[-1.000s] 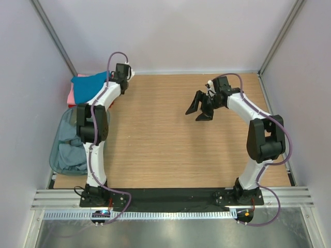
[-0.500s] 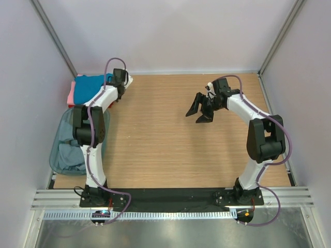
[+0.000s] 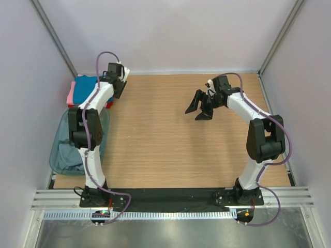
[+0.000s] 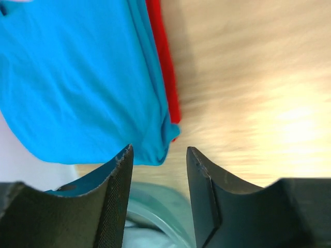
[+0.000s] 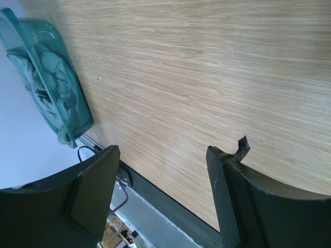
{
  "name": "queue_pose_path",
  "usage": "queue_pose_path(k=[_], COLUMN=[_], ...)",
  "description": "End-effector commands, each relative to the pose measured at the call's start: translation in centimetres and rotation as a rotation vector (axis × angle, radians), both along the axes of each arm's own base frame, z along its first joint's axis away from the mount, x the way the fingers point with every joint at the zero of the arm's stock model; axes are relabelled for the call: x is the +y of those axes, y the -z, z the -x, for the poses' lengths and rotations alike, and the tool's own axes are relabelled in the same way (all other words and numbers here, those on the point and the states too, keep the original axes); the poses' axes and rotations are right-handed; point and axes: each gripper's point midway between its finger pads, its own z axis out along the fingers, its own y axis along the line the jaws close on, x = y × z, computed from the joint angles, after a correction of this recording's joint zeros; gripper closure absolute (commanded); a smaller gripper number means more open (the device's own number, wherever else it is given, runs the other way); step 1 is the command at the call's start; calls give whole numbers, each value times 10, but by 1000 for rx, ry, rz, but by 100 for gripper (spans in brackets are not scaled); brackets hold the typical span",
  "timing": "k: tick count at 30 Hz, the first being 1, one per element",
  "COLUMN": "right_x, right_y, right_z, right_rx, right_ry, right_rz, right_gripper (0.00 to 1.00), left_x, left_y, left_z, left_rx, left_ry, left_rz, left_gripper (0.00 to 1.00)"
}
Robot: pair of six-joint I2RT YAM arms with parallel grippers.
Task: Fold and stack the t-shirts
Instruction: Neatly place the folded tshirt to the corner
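Left gripper [image 4: 159, 152] reaches the table's [image 3: 155, 144] far-left corner.
Jaws released, empty, over the teal t-shirt's [image 4: 77, 77] edge; right gripper [image 5: 163, 152], elbow bent, hovers spread wide mid-table.

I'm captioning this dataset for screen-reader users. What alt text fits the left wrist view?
A folded teal blue t-shirt lies on a red t-shirt on a wooden table. The left gripper is open, its dark fingers either side of the stack's corner, with the rim of a translucent bin below.

Bright, even light; left wrist view motion-blurred, glare patch on table [image 4: 292, 121]; right wrist sharp
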Motion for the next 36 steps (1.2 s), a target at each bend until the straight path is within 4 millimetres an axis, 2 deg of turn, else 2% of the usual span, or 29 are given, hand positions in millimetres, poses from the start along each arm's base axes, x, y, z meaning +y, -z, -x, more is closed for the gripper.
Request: queue_pose_path(k=[1, 4, 6, 7, 8, 9, 10, 11, 12, 13, 14, 18, 21, 24, 28, 29, 30, 31, 32, 33, 34, 35, 36], right_x=[5, 1, 0, 0, -2, -1, -4, -5, -7, -7, -8, -8, -7, -7, -8, -8, -7, -7, -6, -5, -5, -6, -6], right_y=[-27, -39, -46, -52, -54, -57, -58, -62, -63, -63, -64, -62, -61, -59, -56, -57, -58, -60, -62, -65, -69, -73, -75], right_z=[-12, -14, -14, -13, -13, -12, -10, -10, -10, -8, -8, -10, -11, -12, -10, -10, -11, -12, -12, -12, -14, -14, -13], right_rx=[-45, -67, -76, -91, -94, -97, -94, -111, -112, -111, -113, -112, -114, -116, -114, -115, -119, -120, -120, -121, -130, -138, -133], right_ry=[15, 31, 42, 42, 49, 49, 52, 55, 59, 58, 62, 64, 65, 65, 66, 67, 70, 71, 74, 78, 82, 91, 97], right_rz=[-35, -17, -14, -14, -7, -4, 2, 13, 20, 26, 30, 29, 28, 26, 27, 26, 23, 18, 12, 8, 7, 10, 16], right_gripper=[25, 25, 25, 25, 25, 25, 25, 25, 25, 25, 25, 25, 25, 25, 25, 25, 25, 25, 25, 25, 25, 25, 25], left_x=[-31, -46, -34, -30, -25, -7, -8, -11, 7, 8, 8, 7, 10, 16, 24, 24, 22, 20, 14, 9, 5, -21, -32], left_y=[-86, -101, -100, -100, -94, -87, -75, -67, -63, -57, -44, -13, 13, 30, 23, 10, 3, -13, -32, -41, -67, -79, -72], left_z=[-15, -8, -3, -2, 0, 2, 1, 1, 0, 0, -1, -3, -1, 1, 2, -4, -1, -2, -4, 1, 7, 15, 30], left_rx=[-215, -225, -240, -246, -235, -220, -185, -155, -154, -137, -111, -43, 3, 29, 19, -8, -1, -26, -56, -52, -90, -85, -52], left_ry=[-67, -122, -200, -259, -295, -357, -403, -412, -456, -465, -474, -501, -521, -537, -561, -553, -552, -549, -535, -535, -531, -488, -480], left_rz=[293, 428, 453, 520, 551, 575, 633, 653, 662, 660, 654, 645, 622, 582, 538, 546, 547, 560, 574, 580, 604, 619, 618], left_gripper=[53, 50, 50, 53, 58, 65, 80, 85, 89, 93, 94, 99, 100, 100, 99, 99, 98, 98, 99, 99, 96, 95, 92])
